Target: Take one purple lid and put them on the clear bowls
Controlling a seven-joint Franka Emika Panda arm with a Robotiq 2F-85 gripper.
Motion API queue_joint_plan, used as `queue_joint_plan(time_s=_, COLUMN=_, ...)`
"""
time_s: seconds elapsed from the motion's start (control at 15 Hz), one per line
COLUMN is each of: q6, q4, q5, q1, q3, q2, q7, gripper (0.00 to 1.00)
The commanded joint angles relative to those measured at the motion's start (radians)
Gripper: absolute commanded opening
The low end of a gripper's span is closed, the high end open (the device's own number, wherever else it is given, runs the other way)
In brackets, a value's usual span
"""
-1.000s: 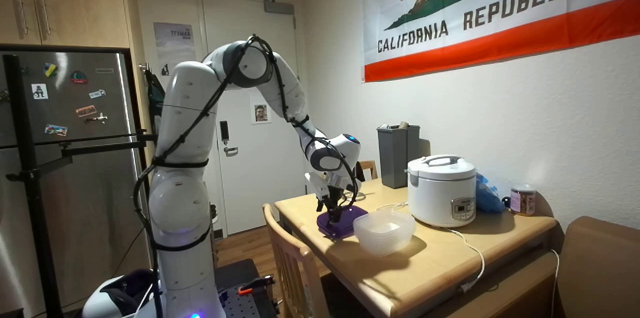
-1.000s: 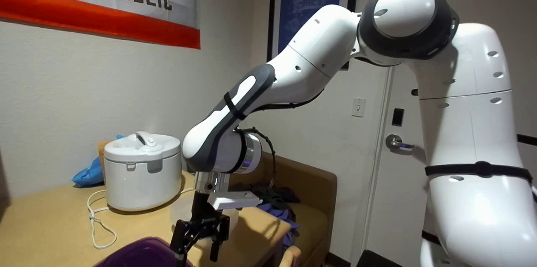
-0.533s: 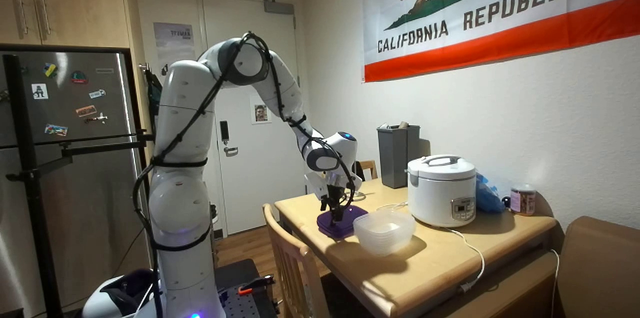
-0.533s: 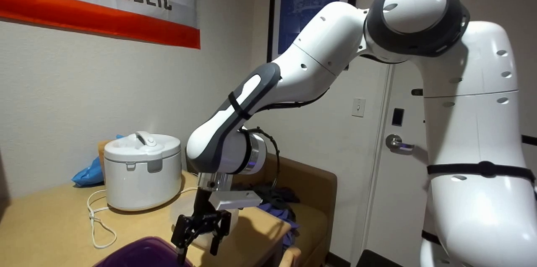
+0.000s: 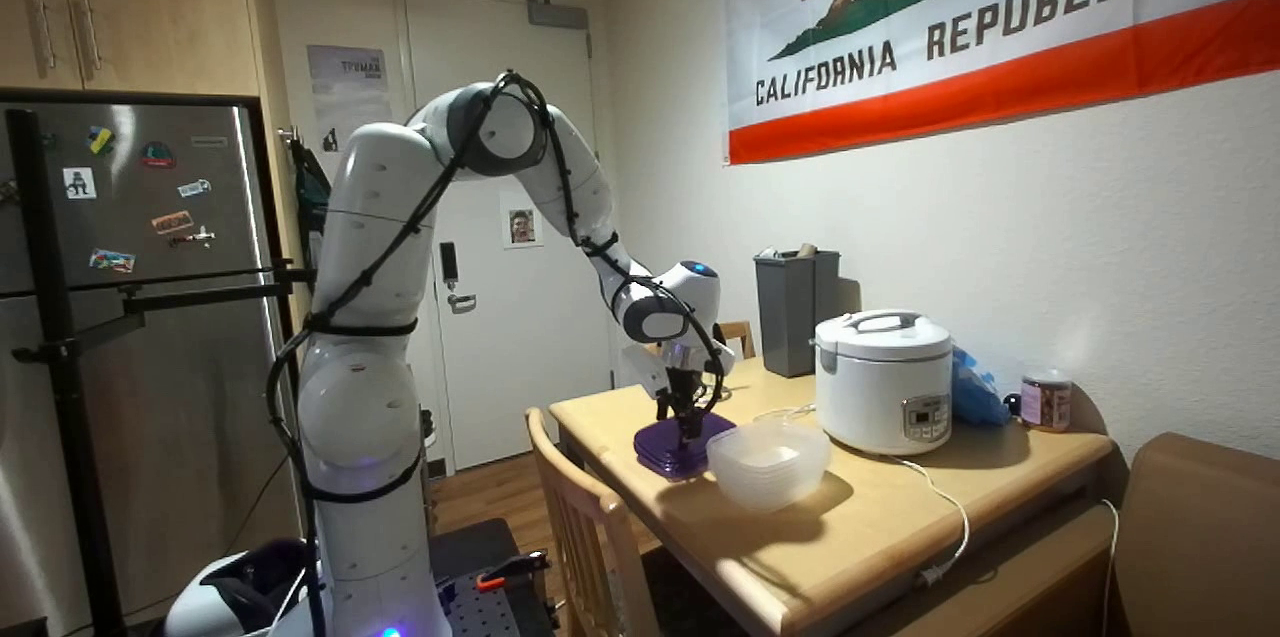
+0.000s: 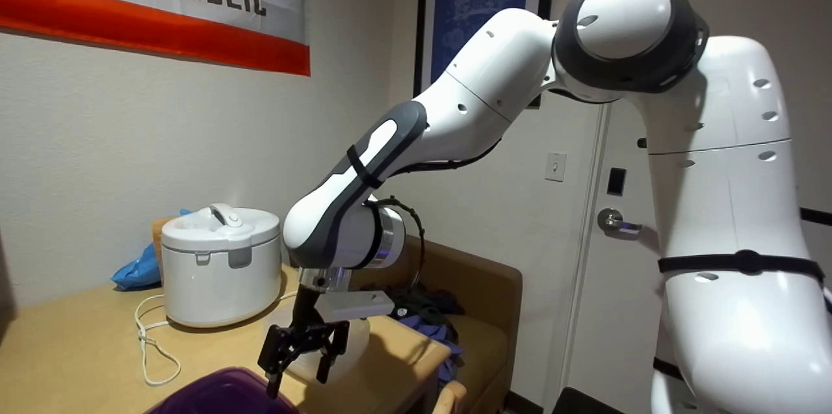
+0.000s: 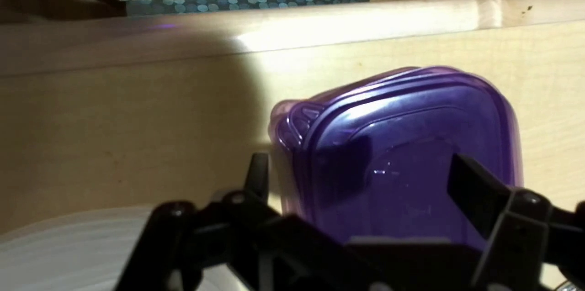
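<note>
A stack of purple lids lies on the table, the top purple lid [image 7: 420,122] glossy with rounded corners; part of that lid [image 6: 224,394] shows at the bottom of an exterior view. My gripper [image 7: 358,167] hangs over the stack with its jaws wide apart and nothing between them. In the wrist view its left finger is just outside the lid's left edge, while the right one is over the lid's surface. Nested clear bowls [image 5: 768,467] stand close beside the lids. The wrist view catches only part of the bowls [image 7: 77,245] at lower left, partly behind the gripper.
A white rice cooker [image 5: 883,387] stands behind the bowls, its white cord [image 6: 153,349] loose on the table. Farther back is a grey bin [image 5: 790,317]. A wooden chair [image 5: 580,517] is against the table's edge, and a blue bag [image 6: 138,269] sits by the wall.
The gripper has shifted a little toward the bowls in an exterior view, staying open. Lids and bowls have not moved.
</note>
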Motion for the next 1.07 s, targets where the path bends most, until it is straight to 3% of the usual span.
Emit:
queue_joint_plan(time_s=0.0, q6=0.004, q4=0.067, q5=-0.069, q1=0.003, q3=-0.013, q2=0.066, q7=0.064, gripper=1.0)
queue_joint_plan(time_s=0.47, q6=-0.008, q4=0.196, q5=-0.072, q1=-0.019, q3=-0.003, q2=0.199, q7=0.057, gripper=1.0)
queue_joint_plan(time_s=1.0, q6=-0.032, q4=0.177, q5=-0.13, q1=0.005, q3=-0.014, q2=0.148, q7=0.1, gripper=1.0)
